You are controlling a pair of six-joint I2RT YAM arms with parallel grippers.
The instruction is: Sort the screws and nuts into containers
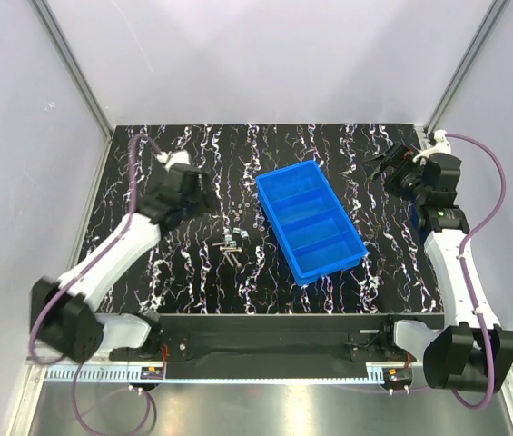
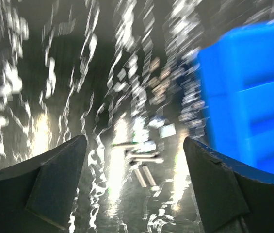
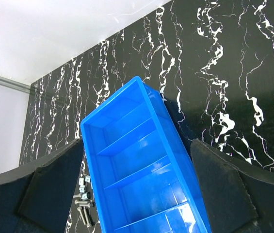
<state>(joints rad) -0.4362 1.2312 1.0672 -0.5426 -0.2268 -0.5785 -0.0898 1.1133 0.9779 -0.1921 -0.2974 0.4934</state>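
Observation:
The screws (image 1: pixel 234 252) and nuts (image 1: pixel 229 240) lie loosely scattered on the black marbled table, just left of the blue tray of containers (image 1: pixel 280 231). All of the tray's compartments look empty. My left gripper (image 1: pixel 203 194) hangs open above and left of the screws and nuts. Its wrist view is blurred, with screws (image 2: pixel 144 159) and a nut (image 2: pixel 167 130) below the gripper (image 2: pixel 134 141) and the containers (image 2: pixel 248 97) at right. My right gripper (image 1: pixel 379 164) is open at the far right, apart from the tray. In its view, the gripper (image 3: pixel 137 143) frames the containers (image 3: pixel 111 108), screws (image 3: pixel 84 208) and nuts (image 3: pixel 83 182).
White enclosure walls with metal corner posts (image 1: pixel 74 68) surround the table on three sides. The table's near edge meets a black rail (image 1: pixel 265 341) between the two arm bases.

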